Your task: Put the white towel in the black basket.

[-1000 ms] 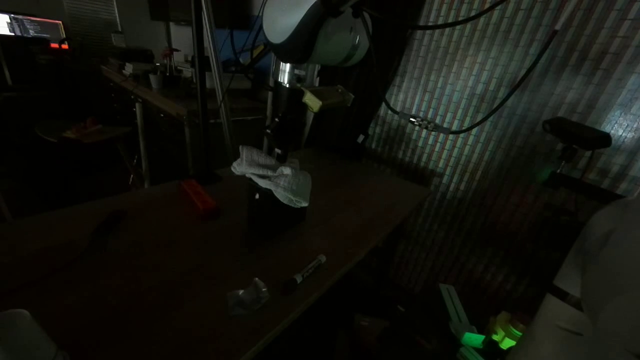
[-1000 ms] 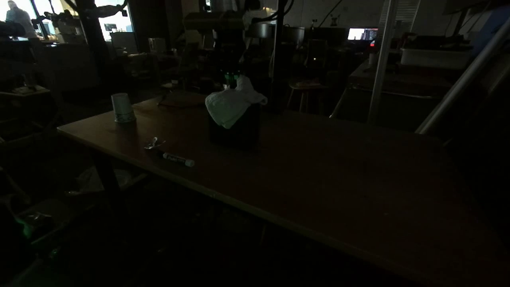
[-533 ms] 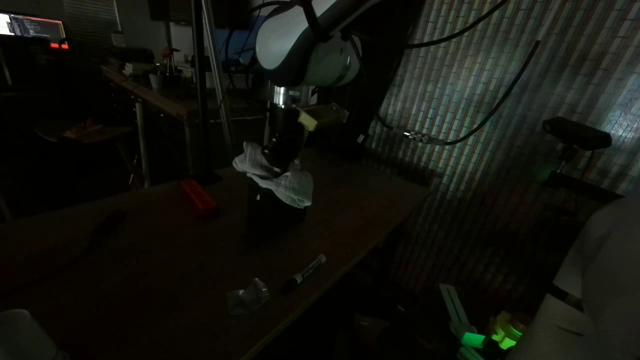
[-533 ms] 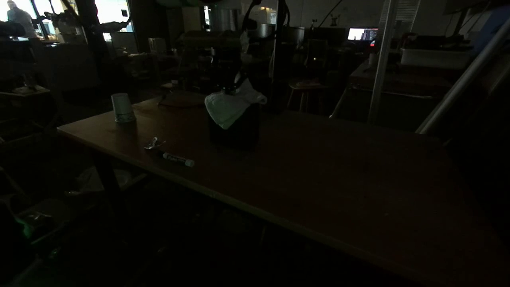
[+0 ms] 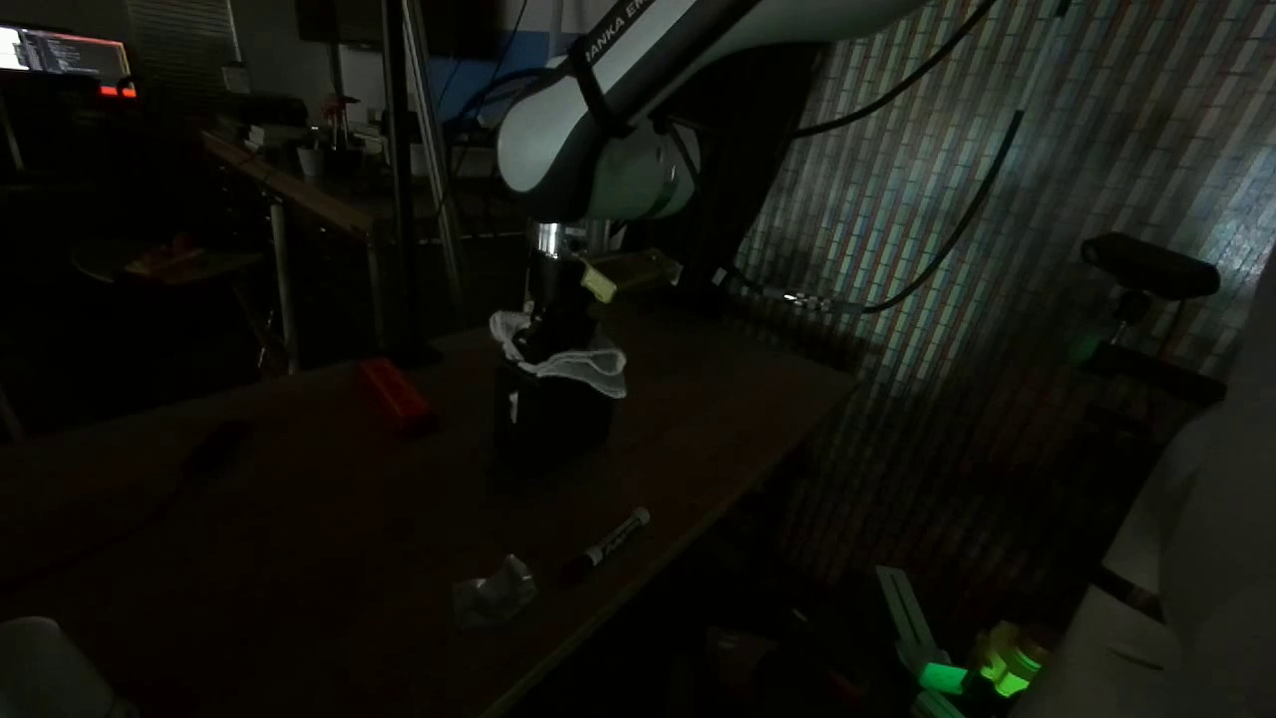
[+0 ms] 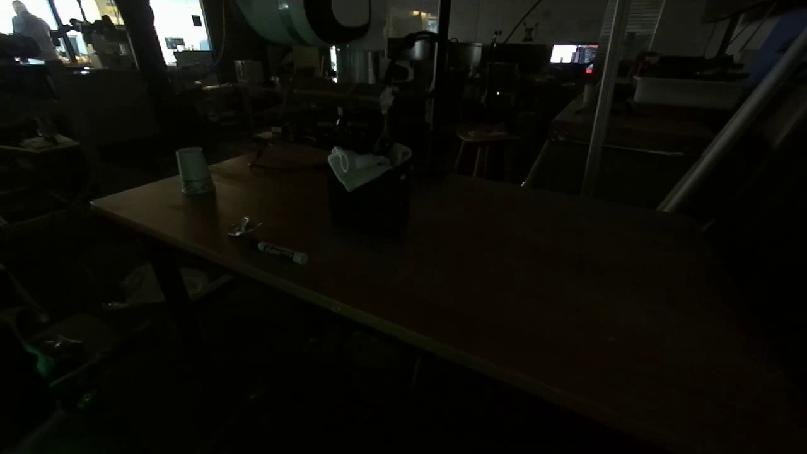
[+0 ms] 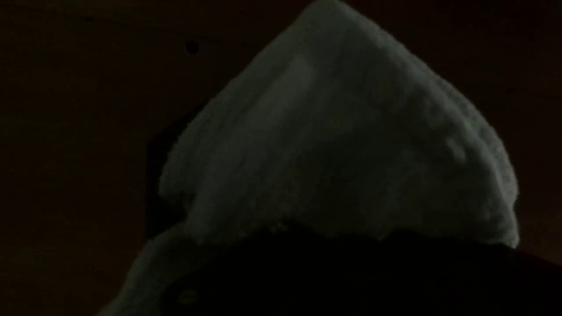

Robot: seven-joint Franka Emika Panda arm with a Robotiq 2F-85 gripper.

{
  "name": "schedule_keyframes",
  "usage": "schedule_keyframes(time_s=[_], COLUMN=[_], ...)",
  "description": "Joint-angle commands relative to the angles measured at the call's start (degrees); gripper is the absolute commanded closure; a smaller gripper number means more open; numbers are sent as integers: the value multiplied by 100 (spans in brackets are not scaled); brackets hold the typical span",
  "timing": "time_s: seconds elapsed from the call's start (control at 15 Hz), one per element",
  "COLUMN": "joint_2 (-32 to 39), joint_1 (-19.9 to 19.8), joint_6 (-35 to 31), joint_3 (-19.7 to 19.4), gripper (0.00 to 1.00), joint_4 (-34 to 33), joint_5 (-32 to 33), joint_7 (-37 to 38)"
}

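Ext. view (dim): towel [image 6: 355, 170] partly in bskt [image 6: 375, 203]

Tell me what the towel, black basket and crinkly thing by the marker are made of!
White towel: soft-looking, matte cloth, with fuzzy edges.
Black basket: maybe smooth plastic, from its flat sides; too dark to tell.
Crinkly thing: probably thin plastic or foil, crumpled and shiny.
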State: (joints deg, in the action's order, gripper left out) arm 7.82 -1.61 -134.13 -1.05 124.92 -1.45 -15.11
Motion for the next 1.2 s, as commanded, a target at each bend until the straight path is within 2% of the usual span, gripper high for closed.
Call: schedule_keyframes(time_s=[0.0, 0.33, 1.13], joint_2=[385, 567, -350], joint_1=[-53, -108, -97], joint_6=[-182, -159, -19], joint_3=[106, 157, 6], gripper=[100, 100, 100], joint_4=[-34, -90, 101], joint_5=[-346, -604, -150], joint_7=[-161, -332, -117])
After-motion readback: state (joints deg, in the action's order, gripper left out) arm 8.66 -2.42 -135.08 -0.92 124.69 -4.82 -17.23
